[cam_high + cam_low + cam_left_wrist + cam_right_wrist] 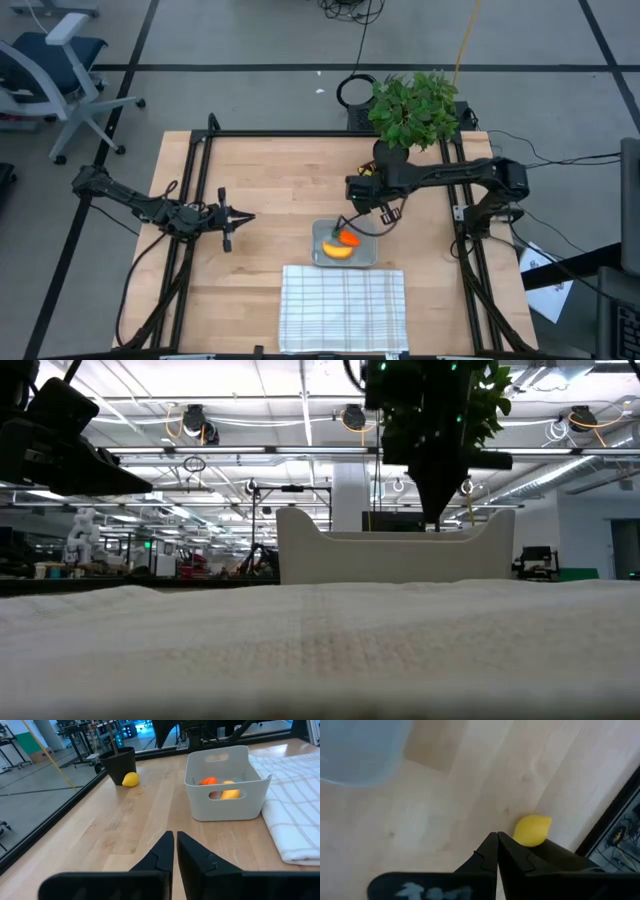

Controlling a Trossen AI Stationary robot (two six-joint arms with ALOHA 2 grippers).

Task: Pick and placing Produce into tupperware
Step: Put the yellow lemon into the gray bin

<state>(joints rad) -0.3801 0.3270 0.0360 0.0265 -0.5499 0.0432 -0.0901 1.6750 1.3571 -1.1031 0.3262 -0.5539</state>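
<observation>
Two of the three produce pieces lie inside the tupperware [345,243]: we see the orange carrot [349,238] and the yellow banana [337,251] side by side in it from above, and through the tub's handle cut-out in the left wrist view [220,794]. The tub sits on the wooden table [270,190], just beyond the far edge of the white grid-lined cloth [343,307].

We find the lemon [130,779] still out on the bare wood, right beside the dark pot [118,761] of the leafy plant [414,106], well apart from the tub.

We note the right gripper [497,837] with its fingers pressed together and nothing between them, pointing down at the tabletop; the lemon [532,830] shows just past its fingertips, though we cannot tell whether they touch. From above, the right arm [440,175] reaches across from the table's right side, its wrist between the plant pot and the tub.

We note the left gripper [245,217] over the left half of the table, near its edge, well away from the tub. Its fingers [162,852] are all but closed, a thin slit between them, holding nothing.
</observation>
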